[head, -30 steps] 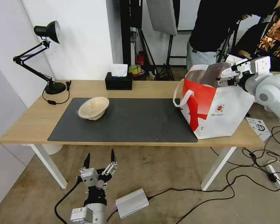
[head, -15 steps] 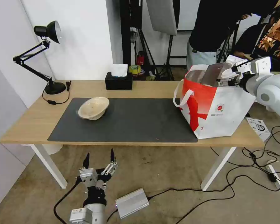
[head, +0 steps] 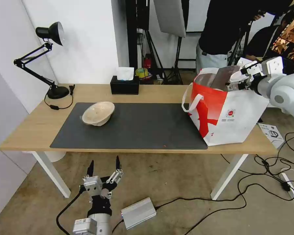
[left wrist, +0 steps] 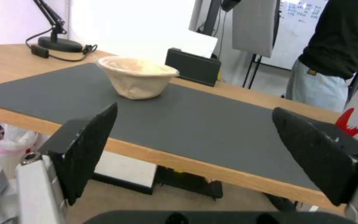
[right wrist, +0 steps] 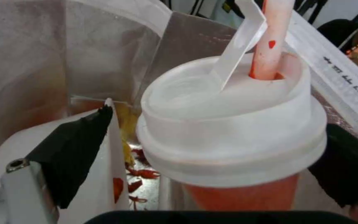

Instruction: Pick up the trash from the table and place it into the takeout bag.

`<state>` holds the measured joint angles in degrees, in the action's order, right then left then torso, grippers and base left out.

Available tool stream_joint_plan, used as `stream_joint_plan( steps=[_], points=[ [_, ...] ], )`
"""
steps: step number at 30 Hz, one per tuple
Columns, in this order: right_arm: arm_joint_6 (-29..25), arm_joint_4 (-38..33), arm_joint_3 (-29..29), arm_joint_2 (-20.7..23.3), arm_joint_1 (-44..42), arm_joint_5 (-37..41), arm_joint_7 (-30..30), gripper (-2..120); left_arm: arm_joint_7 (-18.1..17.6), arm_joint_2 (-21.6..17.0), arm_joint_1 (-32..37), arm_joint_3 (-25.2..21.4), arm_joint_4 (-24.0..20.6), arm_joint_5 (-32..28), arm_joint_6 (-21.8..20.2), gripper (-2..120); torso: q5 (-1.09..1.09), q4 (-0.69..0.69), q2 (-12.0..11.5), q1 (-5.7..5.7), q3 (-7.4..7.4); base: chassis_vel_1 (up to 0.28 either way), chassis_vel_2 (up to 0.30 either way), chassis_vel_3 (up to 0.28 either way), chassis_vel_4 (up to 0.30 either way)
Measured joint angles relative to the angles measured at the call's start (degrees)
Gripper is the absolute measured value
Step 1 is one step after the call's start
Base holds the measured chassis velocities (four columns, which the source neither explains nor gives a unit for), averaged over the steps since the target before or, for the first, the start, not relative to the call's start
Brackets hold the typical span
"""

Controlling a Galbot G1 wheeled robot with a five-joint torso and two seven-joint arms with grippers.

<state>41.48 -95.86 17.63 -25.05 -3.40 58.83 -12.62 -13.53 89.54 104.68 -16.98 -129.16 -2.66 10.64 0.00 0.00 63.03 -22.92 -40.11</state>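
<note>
1. From the head view you see the right gripper (head: 237,82) held over the open mouth of the takeout bag (head: 233,120), which stands at the right end of the table (head: 29,127). What is between its fingers is hard to make out from there.
2. Your right wrist view fills that in: the red cup (right wrist: 245,189) with its white lid (right wrist: 233,124) and straw sits between the two black pads (right wrist: 73,149). The far pad seems to touch the cup's side, but there is a gap at the near one, so the grip is not closed on it.
3. The same view looks down into the bag's silver lining, where red food scraps (right wrist: 139,174) lie beside a white rim below the cup.
4. The beige pulp bowl (head: 98,113) rests on the dark grey mat (head: 137,127), toward the left end.
5. Your left gripper (head: 104,165) is in front of the table's front edge, fingers spread wide apart and holding nothing. The left wrist view shows the bowl (left wrist: 136,76) upright, well beyond those fingers (left wrist: 89,146).
</note>
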Motion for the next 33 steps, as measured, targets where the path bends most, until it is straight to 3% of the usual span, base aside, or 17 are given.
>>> stream_joint_plan(
  steps=[9,13,17,33],
  points=[
    [-0.01,1.20,4.73,-0.31,4.47,-0.52,2.31,100,-0.02,0.01,-0.27,0.14,0.25,-0.06,0.01,100,0.00,0.00,0.00,0.00,0.00,0.000,0.000,0.000,0.000],
    [-0.01,3.86,11.76,-1.19,11.46,-4.48,7.58,100,-0.02,0.04,-0.40,0.22,0.41,-0.13,0.01,100,-0.01,0.01,0.00,0.00,0.00,0.000,0.000,0.000,0.000],
    [-0.01,5.12,14.08,-2.18,14.06,-5.25,8.64,100,-0.01,0.07,-0.40,0.19,0.49,-0.22,0.01,100,-0.01,0.00,0.00,0.00,0.00,0.000,0.000,0.000,0.000],
    [-0.10,7.98,15.62,-3.95,16.25,-15.20,19.69,100,0.00,0.20,-0.69,0.14,1.03,-0.41,0.02,100,-0.01,0.01,-0.01,0.00,0.00,0.000,0.000,0.000,0.000]
  ],
)
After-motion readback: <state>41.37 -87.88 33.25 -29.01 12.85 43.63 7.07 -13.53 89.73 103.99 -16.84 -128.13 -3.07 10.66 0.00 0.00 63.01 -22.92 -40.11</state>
